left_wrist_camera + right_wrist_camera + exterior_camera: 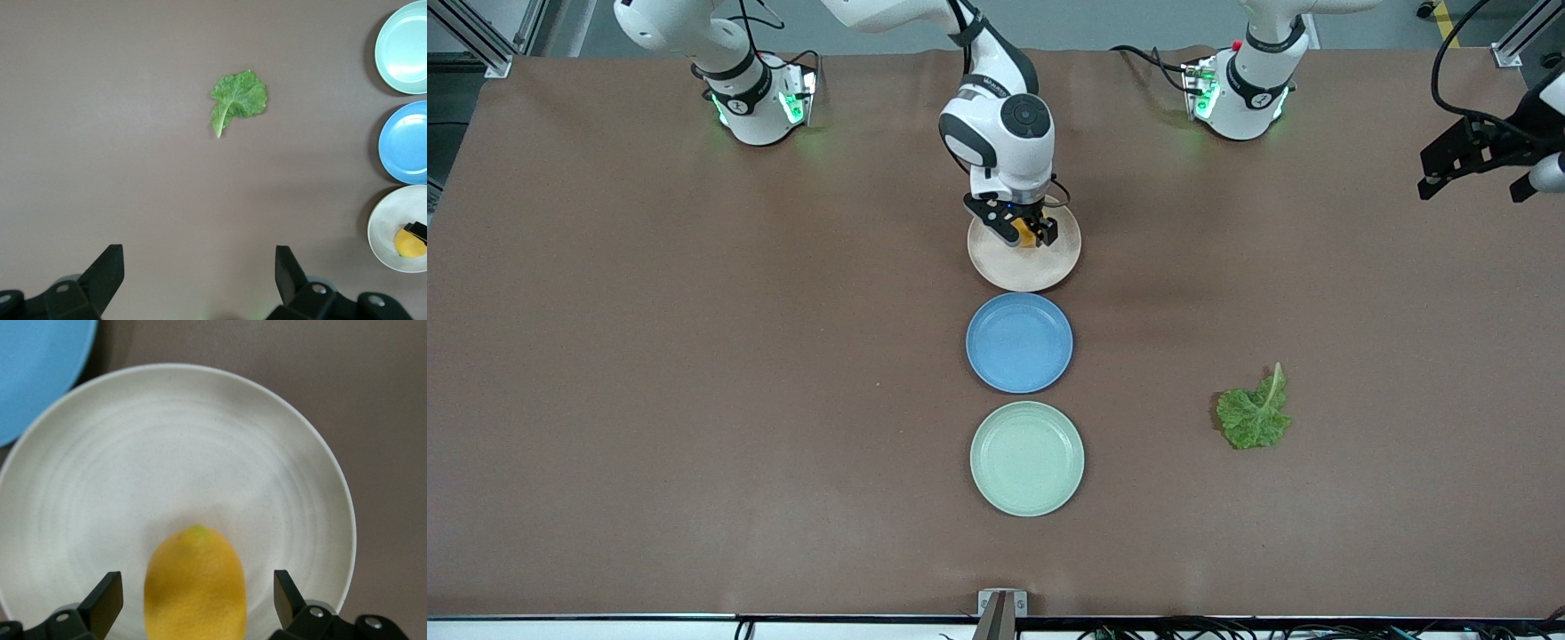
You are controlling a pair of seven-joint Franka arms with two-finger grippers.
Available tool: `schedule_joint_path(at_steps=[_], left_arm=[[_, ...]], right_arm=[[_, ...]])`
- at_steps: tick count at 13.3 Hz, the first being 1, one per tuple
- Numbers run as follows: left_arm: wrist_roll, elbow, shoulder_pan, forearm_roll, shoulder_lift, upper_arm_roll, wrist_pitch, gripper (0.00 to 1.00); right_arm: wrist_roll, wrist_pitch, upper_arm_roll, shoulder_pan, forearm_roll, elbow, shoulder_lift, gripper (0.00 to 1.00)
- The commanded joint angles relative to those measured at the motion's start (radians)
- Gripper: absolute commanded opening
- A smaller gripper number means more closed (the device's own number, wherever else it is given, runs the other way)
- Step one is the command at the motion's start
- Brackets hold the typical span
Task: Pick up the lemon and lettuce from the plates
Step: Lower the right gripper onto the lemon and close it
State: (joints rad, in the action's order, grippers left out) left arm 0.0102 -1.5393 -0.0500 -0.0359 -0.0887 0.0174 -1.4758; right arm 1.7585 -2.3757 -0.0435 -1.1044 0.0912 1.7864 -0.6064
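Right gripper (1031,233) low over the beige-pink round plate (1024,267), fingers spread wide either side of the small oval orange-yellow lemon (195,587) lying on it, not clamped | crinkled green lettuce leaf (1255,413) on the brown table toward the left arm's end, off the pale mint-green plate (1027,459) | left gripper (199,275) waits high, fingers wide, empty

The right arm reaches from its base toward the middle of the table, its wrist pointing straight down. The right gripper (1024,229) is low, and its fingers (103,603) stand wide open, one on each side, not touching anything. The left arm waits high at its own end of the table. The left gripper (200,280) is also wide open and holds nothing.
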Motion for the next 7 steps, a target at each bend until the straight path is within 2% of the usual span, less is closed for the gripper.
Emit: schedule_joint_path(at_steps=[1,3,5,7], left_arm=[[-0.009,-0.027,0.021,0.022,-0.014,0.019,-0.011,1.0],[-0.009,-0.024,0.022,0.021,0.007,0.019,-0.037,1.0],[-0.007,-0.025,0.021,0.014,0.01,0.019,-0.05,1.0],[-0.007,-0.024,0.015,0.019,0.021,0.021,-0.052,1.0]], right_arm=[[0.044,0.0,-0.012,-0.026,-0.027,-0.016,-0.018,0.99],[0.045,0.0,-0.013,-0.037,-0.027,-0.016,-0.018,0.95],[0.045,0.0,-0.015,-0.038,-0.028,-0.016,-0.018,0.86],[0.045,0.001,-0.018,-0.034,-0.056,-0.018,-0.018,0.66]])
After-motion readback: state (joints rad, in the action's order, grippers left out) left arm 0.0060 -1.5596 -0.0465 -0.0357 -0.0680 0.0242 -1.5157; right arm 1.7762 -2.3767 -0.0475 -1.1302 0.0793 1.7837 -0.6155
